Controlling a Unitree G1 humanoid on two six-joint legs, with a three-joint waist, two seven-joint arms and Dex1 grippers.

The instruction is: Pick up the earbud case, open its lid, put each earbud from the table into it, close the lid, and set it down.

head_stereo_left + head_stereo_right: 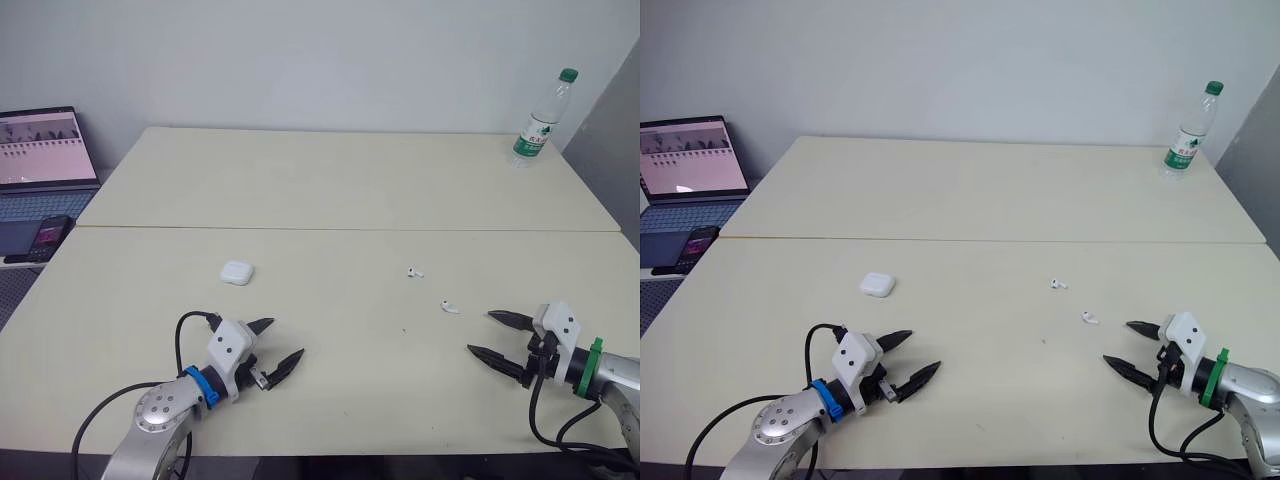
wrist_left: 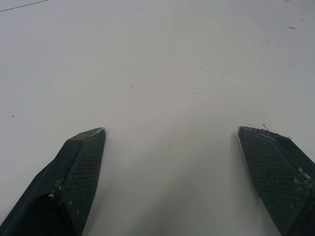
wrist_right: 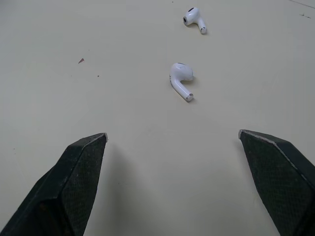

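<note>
White on cream: spotted the earbud case [image 1: 237, 272] left of centre on the table [image 1: 330, 180], lid down. Saw first earbud [image 1: 415, 271] right of centre, second earbud [image 1: 450, 306] just lower-right. Found left gripper [image 1: 286, 338] lower left, right gripper [image 1: 480, 332] lower right, both splayed, empty.

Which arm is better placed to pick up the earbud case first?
Left. The left gripper, open, lies close to the case; the right gripper sits farther off, by the nearer earbud.

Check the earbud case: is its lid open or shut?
Shut. The earbud case lies on the table as one rounded white shell, no raised lid. The nearer earbud and the farther earbud lie outside it.
</note>
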